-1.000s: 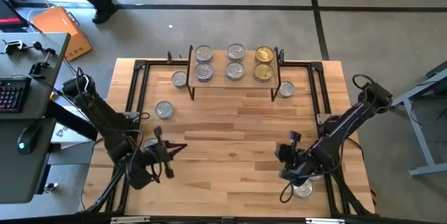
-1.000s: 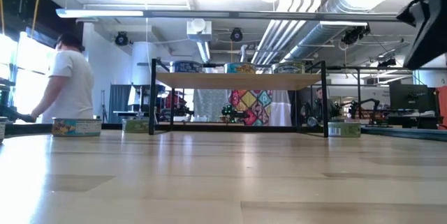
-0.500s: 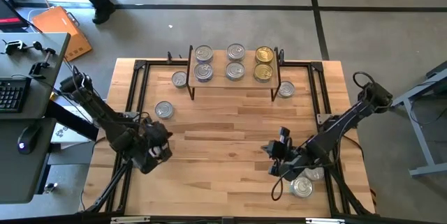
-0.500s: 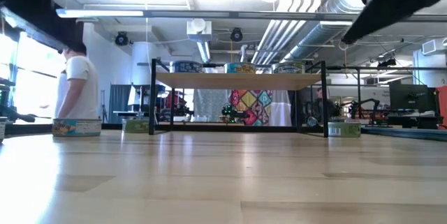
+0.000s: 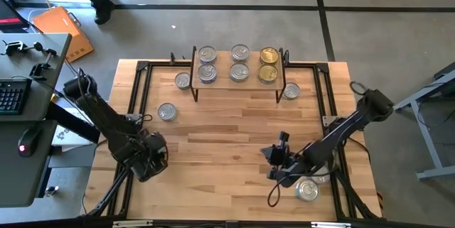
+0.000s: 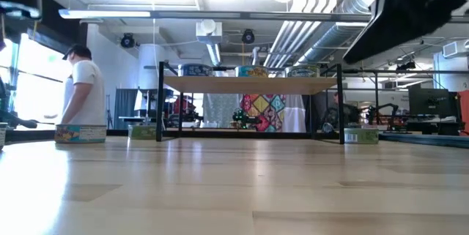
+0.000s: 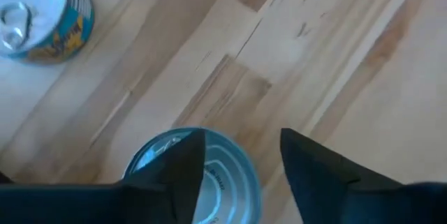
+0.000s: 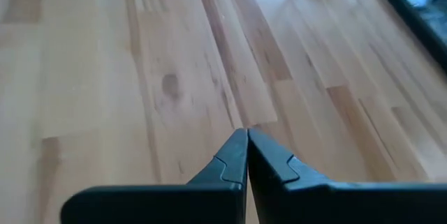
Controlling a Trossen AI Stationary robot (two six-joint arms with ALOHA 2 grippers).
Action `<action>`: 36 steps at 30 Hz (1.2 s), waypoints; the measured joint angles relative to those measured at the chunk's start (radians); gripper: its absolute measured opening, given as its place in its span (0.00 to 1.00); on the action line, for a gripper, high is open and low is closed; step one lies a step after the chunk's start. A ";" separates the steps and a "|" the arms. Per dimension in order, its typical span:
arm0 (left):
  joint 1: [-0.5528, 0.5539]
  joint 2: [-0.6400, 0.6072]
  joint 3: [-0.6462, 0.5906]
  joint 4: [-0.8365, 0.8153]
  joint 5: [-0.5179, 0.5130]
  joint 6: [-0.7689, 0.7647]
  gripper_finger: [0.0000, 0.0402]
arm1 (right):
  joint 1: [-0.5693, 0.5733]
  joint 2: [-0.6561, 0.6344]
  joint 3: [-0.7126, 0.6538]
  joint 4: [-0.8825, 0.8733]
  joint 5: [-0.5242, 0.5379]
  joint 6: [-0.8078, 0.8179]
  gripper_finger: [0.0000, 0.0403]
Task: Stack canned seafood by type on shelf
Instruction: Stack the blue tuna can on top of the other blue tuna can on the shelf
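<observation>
Six tins of canned seafood [image 5: 239, 72] sit in two rows on the shelf [image 5: 239, 83], the right pair gold-lidded [image 5: 268, 74]. Loose tins lie by the shelf's left leg [image 5: 183, 80], further left [image 5: 166, 111], right of the shelf [image 5: 291, 91] and at the front right [image 5: 307, 190]. My left gripper [image 5: 149, 158] points down at the front left. In its wrist view the fingers [image 7: 188, 155] stand open just above a blue-sided, silver-lidded tin [image 7: 213, 178], with one finger over its lid. My right gripper [image 5: 282, 141] hovers right of centre, shut on nothing [image 8: 246, 140].
A black metal frame [image 5: 138, 86] runs round the tabletop. Another blue-labelled tin [image 7: 35, 11] shows in the left wrist view. The low view shows the shelf [image 6: 249, 85] with tins on top [image 6: 253, 71], and a person [image 6: 84, 88] in the room beyond. A desk with a keyboard [image 5: 11, 93] stands left.
My left gripper has turned downward over the front-left tin and opened. The right arm has moved left toward the table's middle, still shut. The person beyond has shifted slightly.
</observation>
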 joint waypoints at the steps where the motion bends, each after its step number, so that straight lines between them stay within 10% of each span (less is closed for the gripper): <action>1: -0.006 0.001 -0.020 0.016 0.000 -0.010 0.48 | -0.002 0.023 0.000 0.021 0.013 -0.010 0.01; 13: -0.031 0.008 -0.205 0.494 -0.091 0.234 0.41 | -0.043 0.292 0.000 0.667 0.011 -0.303 0.01; 23: -0.012 0.011 -0.213 1.279 -0.272 1.114 0.33 | -0.106 0.329 0.000 0.911 -0.099 -0.490 0.01; 36: -0.202 0.045 0.017 0.482 -0.183 0.788 0.33 | -0.164 0.329 0.000 0.929 -0.230 -0.372 0.00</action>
